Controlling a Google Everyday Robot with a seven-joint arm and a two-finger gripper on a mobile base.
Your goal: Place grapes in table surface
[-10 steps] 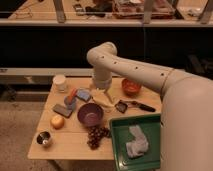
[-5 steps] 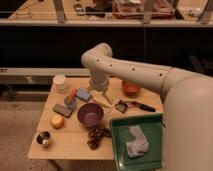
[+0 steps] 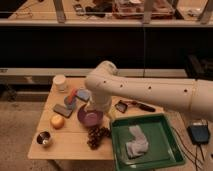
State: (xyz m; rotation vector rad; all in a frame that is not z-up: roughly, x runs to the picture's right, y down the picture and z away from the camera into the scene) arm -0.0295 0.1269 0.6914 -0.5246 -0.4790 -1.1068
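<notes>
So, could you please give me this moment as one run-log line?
grapes: on table, left of tray | gripper: above bowl, behind grapes | task: grapes not yet picked up

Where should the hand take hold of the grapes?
Probably from straight above, across the middle: the grapes lie as a low lumpy cluster on the table, with the purple bowl and green tray crowding their sides. The hand hangs over the bowl.

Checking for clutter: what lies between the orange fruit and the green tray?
Camera view: the purple bowl and grapes lie there, gripper over the bowl.
</notes>
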